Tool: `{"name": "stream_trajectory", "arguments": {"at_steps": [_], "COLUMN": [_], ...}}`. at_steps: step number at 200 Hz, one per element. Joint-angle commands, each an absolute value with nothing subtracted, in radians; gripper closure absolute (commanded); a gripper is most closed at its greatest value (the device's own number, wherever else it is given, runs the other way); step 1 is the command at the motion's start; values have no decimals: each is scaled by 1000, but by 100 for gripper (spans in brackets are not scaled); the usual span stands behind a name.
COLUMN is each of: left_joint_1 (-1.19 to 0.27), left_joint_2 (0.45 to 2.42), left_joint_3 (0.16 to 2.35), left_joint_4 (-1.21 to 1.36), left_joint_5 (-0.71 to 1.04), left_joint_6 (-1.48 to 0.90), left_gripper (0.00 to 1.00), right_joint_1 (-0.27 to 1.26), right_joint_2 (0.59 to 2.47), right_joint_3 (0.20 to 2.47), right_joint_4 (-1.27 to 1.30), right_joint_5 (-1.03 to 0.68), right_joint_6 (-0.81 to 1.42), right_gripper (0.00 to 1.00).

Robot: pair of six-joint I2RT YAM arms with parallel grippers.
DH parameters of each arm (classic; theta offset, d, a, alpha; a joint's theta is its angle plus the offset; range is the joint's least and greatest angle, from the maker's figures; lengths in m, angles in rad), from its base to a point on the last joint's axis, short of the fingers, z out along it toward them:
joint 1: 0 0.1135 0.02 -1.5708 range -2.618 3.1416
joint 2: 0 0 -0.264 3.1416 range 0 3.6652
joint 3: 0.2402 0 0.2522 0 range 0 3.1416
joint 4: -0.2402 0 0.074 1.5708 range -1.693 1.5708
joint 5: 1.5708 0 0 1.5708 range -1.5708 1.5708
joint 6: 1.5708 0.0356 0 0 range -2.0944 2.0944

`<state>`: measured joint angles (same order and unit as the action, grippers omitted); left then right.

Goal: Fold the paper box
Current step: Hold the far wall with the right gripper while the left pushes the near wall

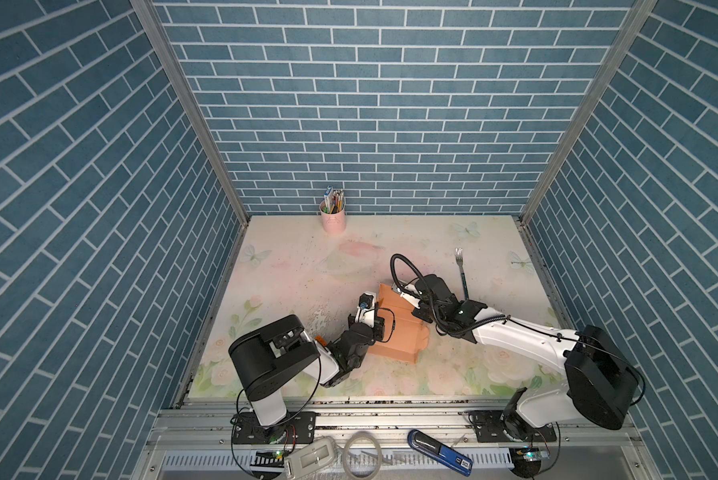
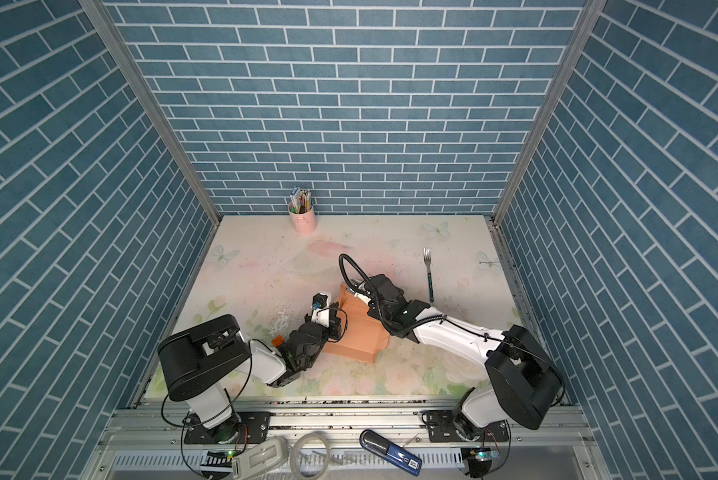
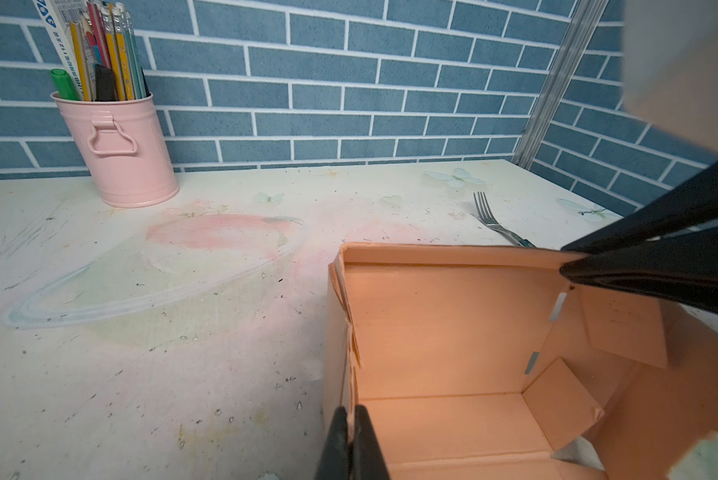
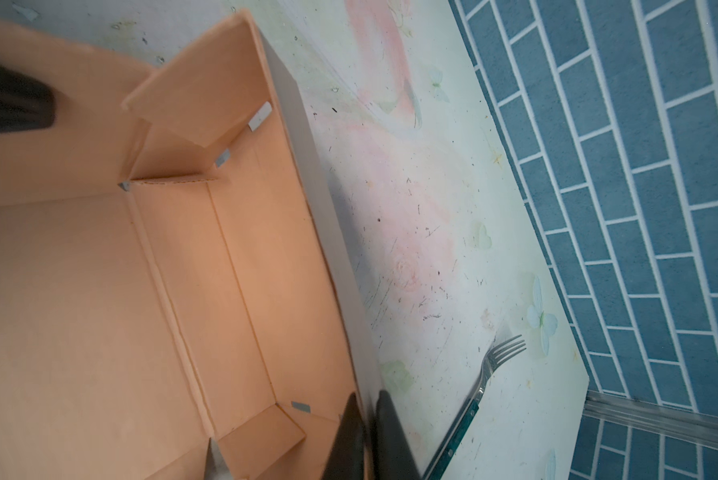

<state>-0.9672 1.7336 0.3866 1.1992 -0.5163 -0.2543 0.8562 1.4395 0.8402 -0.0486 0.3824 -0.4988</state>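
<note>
The paper box [image 1: 397,332] is peach-orange card, partly folded into an open tray with raised walls, in the middle of the table in both top views [image 2: 355,334]. My left gripper [image 3: 351,415] is shut on the box's left wall, pinching its upper edge, and it also shows in a top view [image 1: 387,323]. My right gripper [image 4: 365,403] is shut on the far wall near its right corner, with one finger inside and one outside. Its black fingers [image 3: 648,253] show in the left wrist view. Small inner flaps [image 4: 207,95] stand loose at the corners.
A pink pencil cup [image 1: 333,218] stands at the back wall. A fork [image 1: 462,274] lies just right of the right gripper. A small orange brick [image 2: 277,340] sits behind the left forearm. Tools lie on the front rail [image 1: 440,451].
</note>
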Motion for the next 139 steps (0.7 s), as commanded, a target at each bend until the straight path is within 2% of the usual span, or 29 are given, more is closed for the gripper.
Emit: {"name": "stream_trajectory", "arguments": {"at_steps": [1, 43, 77, 99, 139], "left_joint_1": [-973, -972, -970, -958, -924], "left_joint_2": [1714, 1683, 1627, 1575, 1394], "left_joint_3": [393, 373, 361, 360, 325], "left_joint_4": [1172, 1171, 1143, 1090, 936], "left_joint_5": [-510, -507, -487, -436, -343], "left_joint_6": [-253, -262, -271, -277, -276], "left_gripper": [98, 93, 80, 68, 54], "right_joint_1": [874, 885, 886, 888, 887], "right_joint_2": [1434, 1427, 1419, 1415, 1416], "right_joint_3": [815, 781, 762, 755, 753], "right_joint_4": [-12, 47, 69, 78, 86], "right_joint_5": [402, 435, 443, 446, 450], "right_joint_6": [-504, -530, -539, -547, -565], "right_gripper": [91, 93, 95, 95, 95]}}
